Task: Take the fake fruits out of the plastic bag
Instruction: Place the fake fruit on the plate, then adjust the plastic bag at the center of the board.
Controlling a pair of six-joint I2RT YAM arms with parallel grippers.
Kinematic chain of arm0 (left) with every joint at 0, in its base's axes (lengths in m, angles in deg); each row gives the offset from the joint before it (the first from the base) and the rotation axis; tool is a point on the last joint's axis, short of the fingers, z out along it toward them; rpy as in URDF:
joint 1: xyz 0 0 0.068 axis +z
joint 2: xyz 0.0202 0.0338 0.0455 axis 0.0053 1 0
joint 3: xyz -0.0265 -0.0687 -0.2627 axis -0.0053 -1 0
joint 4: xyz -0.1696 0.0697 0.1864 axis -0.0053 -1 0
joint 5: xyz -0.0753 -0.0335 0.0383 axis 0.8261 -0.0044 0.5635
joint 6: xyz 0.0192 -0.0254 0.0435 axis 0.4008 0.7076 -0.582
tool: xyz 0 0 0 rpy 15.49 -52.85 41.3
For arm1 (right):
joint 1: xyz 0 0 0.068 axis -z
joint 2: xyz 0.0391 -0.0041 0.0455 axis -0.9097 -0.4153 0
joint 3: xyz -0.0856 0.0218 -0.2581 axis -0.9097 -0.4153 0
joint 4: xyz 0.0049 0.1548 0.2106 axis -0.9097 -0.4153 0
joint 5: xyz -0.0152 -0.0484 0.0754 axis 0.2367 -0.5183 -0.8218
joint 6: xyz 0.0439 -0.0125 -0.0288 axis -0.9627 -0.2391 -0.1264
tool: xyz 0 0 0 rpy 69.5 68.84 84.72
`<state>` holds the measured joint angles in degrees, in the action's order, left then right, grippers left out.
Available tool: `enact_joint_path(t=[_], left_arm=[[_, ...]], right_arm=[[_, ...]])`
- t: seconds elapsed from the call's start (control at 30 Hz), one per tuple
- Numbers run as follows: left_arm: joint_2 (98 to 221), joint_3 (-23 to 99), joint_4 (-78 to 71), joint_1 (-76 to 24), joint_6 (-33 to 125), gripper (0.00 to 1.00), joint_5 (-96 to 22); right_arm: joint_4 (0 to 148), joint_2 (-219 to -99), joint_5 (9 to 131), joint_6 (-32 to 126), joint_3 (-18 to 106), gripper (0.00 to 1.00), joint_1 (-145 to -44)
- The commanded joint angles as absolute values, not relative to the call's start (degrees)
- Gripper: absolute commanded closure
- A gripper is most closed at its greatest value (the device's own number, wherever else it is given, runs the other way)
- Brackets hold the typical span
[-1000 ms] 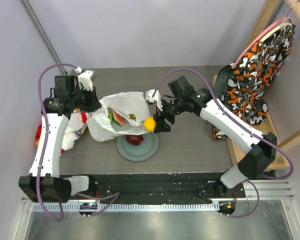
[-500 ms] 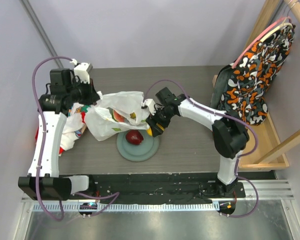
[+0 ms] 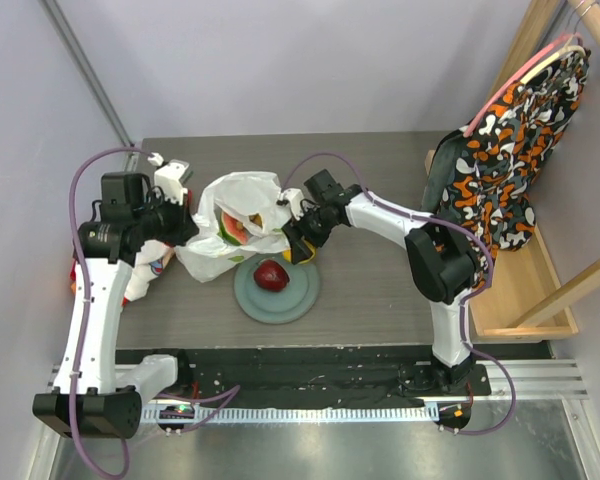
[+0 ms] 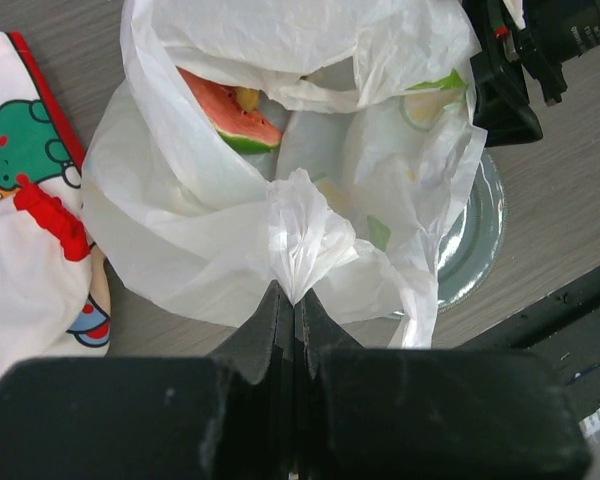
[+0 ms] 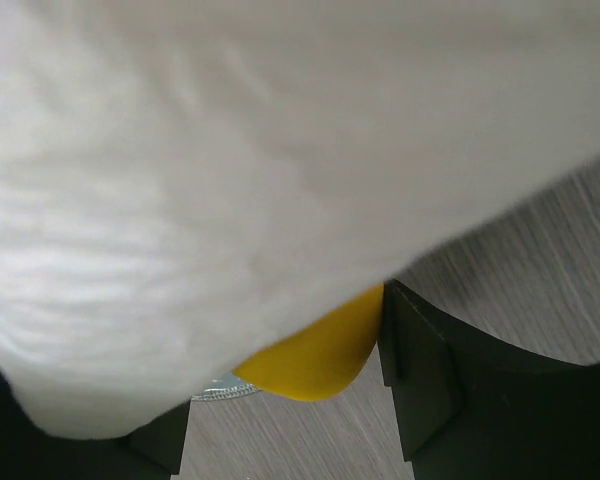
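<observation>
The right claw [image 3: 298, 247] is partly open around a small yellow plastic fruit [image 5: 315, 355] and holds it at the far rim of the round grey plate [image 3: 280, 305]. A dark red plastic apple [image 3: 271, 273] sits on that plate, close by. The thin white crinkly plastic bag [image 4: 180, 220] flops over the right claw and gets in its way. The left claw [image 4: 295, 312] is squeezed tight on a bunch of the bag. A red watermelon slice [image 4: 223, 108] lies inside the bag, to the left of the right claw, which is the nearer one.
</observation>
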<state>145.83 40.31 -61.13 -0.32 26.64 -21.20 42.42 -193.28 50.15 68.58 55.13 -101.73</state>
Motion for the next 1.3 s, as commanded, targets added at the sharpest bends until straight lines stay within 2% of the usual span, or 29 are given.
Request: enact_joint_path(t=[0.0,0.03,0.07,0.1,0.13,0.27,0.4,0.47,0.7,0.8,0.83,0.93,1.03,1.1,1.27], left_arm=[[144.2,38.7,-61.8,0.0,24.2,1.00,-20.4],[144.1,38.0,-61.8,0.0,23.9,1.00,-20.4],[143.9,37.9,-61.9,0.0,23.7,1.00,-20.4],[143.7,37.6,-61.9,0.0,23.5,1.00,-20.4],[143.7,37.4,-62.0,0.0,23.3,1.00,-20.3],[143.1,35.8,-62.6,0.0,23.1,1.00,-19.7],[142.1,33.7,-63.3,0.0,23.4,1.00,-17.3],[141.4,33.0,-63.6,0.0,22.9,1.00,-15.8],[139.5,32.2,-65.7,0.0,21.5,1.00,-12.8],[138.9,32.2,-66.3,0.0,21.6,1.00,-12.7],[138.7,32.6,-66.6,0.0,21.8,1.00,-12.4],[137.6,33.4,-67.1,0.0,23.0,1.00,-12.0],[135.7,33.7,-68.8,0.0,22.7,1.00,-10.8],[133.9,33.6,-70.1,0.0,22.3,1.00,-9.8],[131.5,32.9,-72.0,0.0,22.5,1.00,-8.6]], right_arm=[[42.5,-191.4,45.7,67.5,54.5,0.44,-102.7],[42.5,-191.0,45.8,67.4,53.4,0.40,-103.0],[43.0,-190.3,45.3,67.0,52.9,0.30,-103.2],[43.2,-190.0,44.6,66.0,52.6,0.25,-103.3],[43.2,-189.8,44.4,65.6,52.9,0.01,-103.3],[40.0,-185.5,44.6,64.8,55.4,0.00,-101.2],[20.1,-182.9,40.8,73.0,66.5,0.00,-98.8],[16.4,-182.0,40.7,77.2,72.7,0.00,-98.9],[23.8,-183.1,36.8,72.5,77.9,0.00,-101.0],[26.4,-185.5,34.8,73.6,79.0,0.12,-104.3],[26.4,-186.4,35.9,74.1,79.7,0.19,-105.4],[27.6,-190.8,39.4,72.9,81.3,0.24,-109.3],[31.7,-193.7,43.8,69.7,81.3,0.16,-112.0],[35.1,-196.0,52.7,68.2,81.9,0.09,-113.8],[37.2,-202.1,66.2,64.5,85.7,0.06,-114.9]])
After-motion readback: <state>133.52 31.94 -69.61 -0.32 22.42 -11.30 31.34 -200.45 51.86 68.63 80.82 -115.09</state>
